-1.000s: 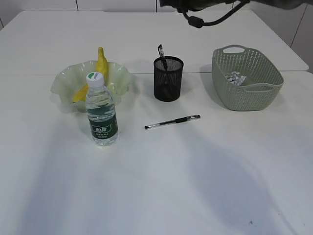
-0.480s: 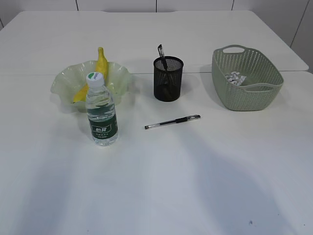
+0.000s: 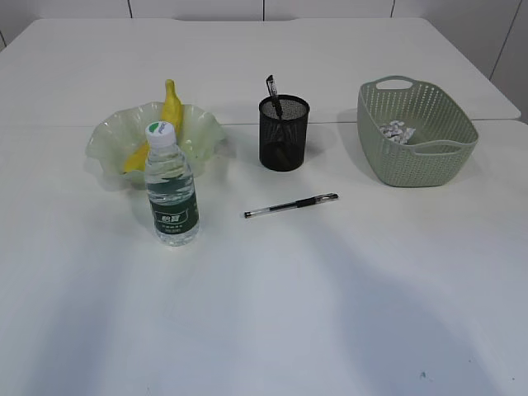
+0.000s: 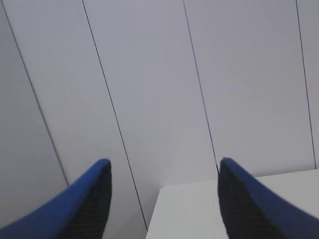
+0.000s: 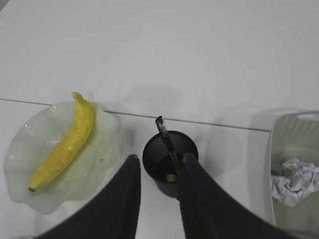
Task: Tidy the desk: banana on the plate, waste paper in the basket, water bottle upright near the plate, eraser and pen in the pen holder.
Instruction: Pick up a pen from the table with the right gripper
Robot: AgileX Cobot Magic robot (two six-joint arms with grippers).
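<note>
The banana [image 3: 169, 111] lies in the pale-green plate [image 3: 107, 136], also seen from the right wrist [image 5: 67, 142]. The water bottle [image 3: 172, 186] stands upright on the desk [image 3: 264, 313] just in front of the plate. The black mesh pen holder [image 3: 284, 132] holds a pen [image 3: 271, 89] and the pale-yellow eraser [image 5: 172, 177]. A second pen [image 3: 290, 205] lies flat on the desk. The waste paper [image 3: 398, 131] sits in the sage-green basket [image 3: 412, 161]. My right gripper [image 5: 158, 164] is open, high above the pen holder. My left gripper [image 4: 164, 169] is open, facing a wall.
Neither arm shows in the exterior view. The basket [image 5: 294, 164] is at the right edge of the right wrist view. A seam [image 3: 66, 125] runs across the desk behind the plate.
The dark arm and cable at the top of the exterior view one second ago have moved out of frame. The objects have not moved.
</note>
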